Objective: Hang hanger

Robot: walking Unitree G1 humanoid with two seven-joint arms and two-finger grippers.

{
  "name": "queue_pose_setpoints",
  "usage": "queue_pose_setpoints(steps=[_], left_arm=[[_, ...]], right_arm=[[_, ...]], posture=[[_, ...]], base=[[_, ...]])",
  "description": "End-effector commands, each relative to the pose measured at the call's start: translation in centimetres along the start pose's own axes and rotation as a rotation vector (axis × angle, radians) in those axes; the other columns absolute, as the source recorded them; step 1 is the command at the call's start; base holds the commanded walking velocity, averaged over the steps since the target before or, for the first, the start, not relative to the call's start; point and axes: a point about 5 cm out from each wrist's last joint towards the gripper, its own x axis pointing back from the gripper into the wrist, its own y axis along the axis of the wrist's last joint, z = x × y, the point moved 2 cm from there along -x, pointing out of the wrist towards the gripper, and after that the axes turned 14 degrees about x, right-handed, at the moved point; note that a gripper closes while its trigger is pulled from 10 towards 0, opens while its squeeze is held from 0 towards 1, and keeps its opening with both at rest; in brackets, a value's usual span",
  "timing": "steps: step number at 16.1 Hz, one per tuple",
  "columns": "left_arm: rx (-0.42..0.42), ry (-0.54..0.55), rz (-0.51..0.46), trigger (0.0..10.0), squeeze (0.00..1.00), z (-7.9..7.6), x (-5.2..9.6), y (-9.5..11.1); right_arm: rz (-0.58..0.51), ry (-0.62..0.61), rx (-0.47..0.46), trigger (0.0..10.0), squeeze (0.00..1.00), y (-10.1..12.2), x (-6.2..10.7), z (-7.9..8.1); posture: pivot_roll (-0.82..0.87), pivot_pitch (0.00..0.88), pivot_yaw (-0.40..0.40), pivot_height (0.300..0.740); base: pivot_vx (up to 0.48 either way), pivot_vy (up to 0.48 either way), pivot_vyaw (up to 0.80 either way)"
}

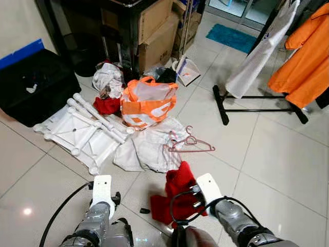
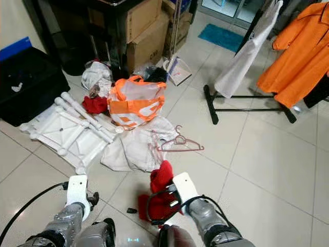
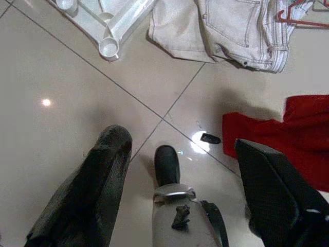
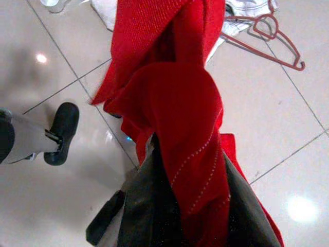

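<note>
Your right tool (image 4: 169,206) at the bottom of the frame holding a red cloth (image 4: 169,103), your left tool (image 3: 180,170) wide open, pink hanger (image 1: 191,143) on the floor mid-frame beside white clothes (image 1: 149,149)

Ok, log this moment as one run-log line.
right tool: shut on red garment, lifted | left tool: open, over floor tile | hanger: on floor by white clothes, unhung | rack: ahead-right

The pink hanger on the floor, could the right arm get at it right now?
Probably not yet. The right gripper is shut on a red garment, so its fingers are occupied. The pink hanger lies in the open on the tiles ahead, partly on white clothes.
</note>
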Motion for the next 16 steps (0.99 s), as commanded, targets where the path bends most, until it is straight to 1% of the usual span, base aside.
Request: queue_pose_setpoints(steps=[1, 5, 7, 8, 10, 16], left_arm=[[0.018, 0.012, 0.01, 10.0, 0.0, -0.1, 0.1, -0.5], [0.04, 0.017, 0.002, 10.0, 0.0, 0.0, 0.0, -0.2], [0.028, 0.018, 0.004, 10.0, 0.0, 0.2, 0.1, -0.3], [0.012, -0.001, 0.01, 10.0, 0.0, 0.1, 0.0, -0.3], [0.017, -0.014, 0.003, 10.0, 0.0, 0.0, 0.0, 0.1], [0.029, -0.002, -0.003, 10.0, 0.0, 0.4, -0.1, 0.4]], right_arm=[[0.003, -0.006, 0.015, 0.0, 0.0, 0.1, 0.0, -0.1], [-0.006, 0.0, 0.017, 0.0, 0.0, 0.7, -0.3, 0.3], [-0.017, -0.002, -0.007, 0.0, 0.0, 1.2, -0.4, 0.6], [-0.023, 0.002, -0.016, 0.0, 0.0, 1.5, -0.6, 0.9], [-0.029, 0.012, -0.016, 0.0, 0.0, 1.9, -0.7, 1.4], [-0.043, 0.025, -0.003, 0.0, 0.0, 2.7, -0.9, 1.6]], posture=[[-0.02, 0.182, -0.134, 0.74], [-0.02, 0.188, -0.147, 0.74], [-0.02, 0.191, -0.146, 0.74], [-0.02, 0.191, -0.146, 0.74], [0.0, 0.194, -0.145, 0.74], [0.0, 0.186, -0.15, 0.74]], base=[[0.0, 0.0, 0.0], [0.0, 0.0, 0.0], [0.0, 0.0, 0.0], [0.0, 0.0, 0.0], [0.0, 0.0, 0.0], [0.0, 0.0, 0.0]])
